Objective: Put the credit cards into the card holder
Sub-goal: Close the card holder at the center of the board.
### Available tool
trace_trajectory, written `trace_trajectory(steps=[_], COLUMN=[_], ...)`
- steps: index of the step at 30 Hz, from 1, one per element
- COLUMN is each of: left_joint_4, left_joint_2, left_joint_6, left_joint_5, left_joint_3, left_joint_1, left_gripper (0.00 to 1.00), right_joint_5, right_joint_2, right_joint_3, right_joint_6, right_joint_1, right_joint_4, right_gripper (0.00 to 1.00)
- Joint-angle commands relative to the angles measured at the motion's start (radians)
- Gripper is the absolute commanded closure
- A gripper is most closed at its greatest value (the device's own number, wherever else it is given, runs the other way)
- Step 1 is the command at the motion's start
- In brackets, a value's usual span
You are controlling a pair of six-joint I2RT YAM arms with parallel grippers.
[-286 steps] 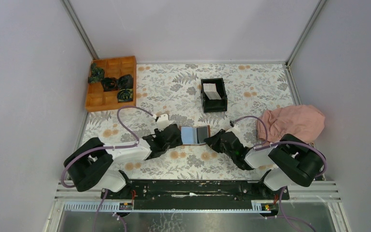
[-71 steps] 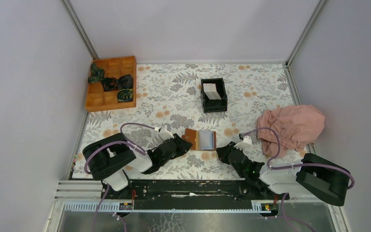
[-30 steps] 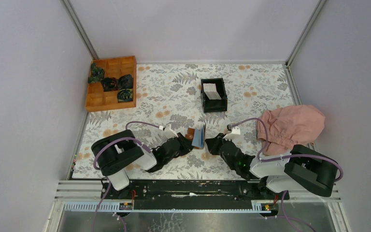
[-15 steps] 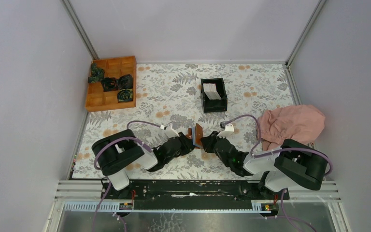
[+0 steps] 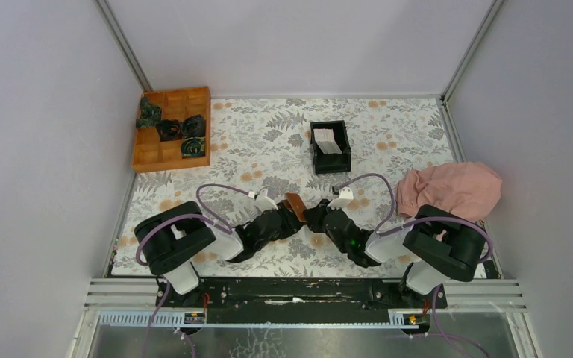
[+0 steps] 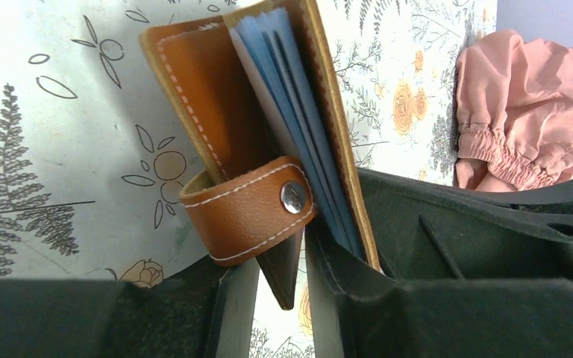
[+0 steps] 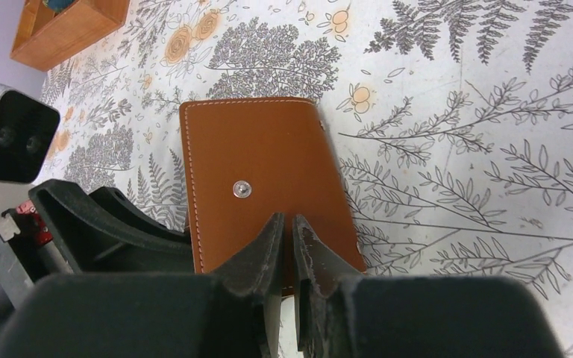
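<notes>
Progress is partial: the card holder (image 5: 295, 206) sits at mid-desk (image 5: 246, 149) between the two arms, folded almost shut. Blue-edged leaves show inside it, cards or sleeves not determinable, while white credit cards (image 5: 327, 140) lie in the black box (image 5: 330, 158) well behind, so loading is judged unfinished. Left fingers (image 6: 157, 317) are narrowly parted and clamp the holder's lower edge beside its snap strap (image 6: 250, 212); right fingers (image 7: 257, 265) are pressed nearly together, holding nothing, tips touching the brown outer cover.
</notes>
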Motion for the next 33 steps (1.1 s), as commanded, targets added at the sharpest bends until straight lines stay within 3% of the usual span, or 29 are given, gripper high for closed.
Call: trace_trajectory(steps=[1, 9, 13, 18, 22, 33], left_joint_4=[-0.229, -0.372, -0.372, -0.409, -0.456, -0.521], left_joint_2=[-0.011, -0.021, -0.007, -0.004, -0.01, -0.02], left_joint_6=[0.016, 0.04, 0.031, 0.005, -0.032, -0.064], left_joint_5=[0.004, 0.006, -0.002, -0.032, -0.073, -0.088], left_joint_3=[-0.012, 0.044, 0.042, 0.042, 0.036, 0.033], left_joint_1=[-0.009, -0.021, -0.026, -0.032, -0.034, -0.038], left_gripper=[0.63, 0.6, 0.62, 0.65, 0.74, 0.65], right_joint_5=[-0.063, -0.083, -0.08, -0.068, -0.086, -0.105], right_joint_2=[0.052, 0.056, 0.0, -0.012, 0.004, 0.041], right_joint_3=[0.049, 0.015, 0.006, 0.005, 0.017, 0.054], right_joint_6=[0.014, 0.027, -0.007, -0.033, -0.043, -0.076], right_joint_1=[0.005, 0.006, 0.005, 0.006, 0.005, 0.005], right_joint_4=[-0.029, -0.008, -0.058, -0.09, -0.103, -0.115], right_gripper=[0.85, 0.84, 0.71, 0.69, 0.69, 0.69])
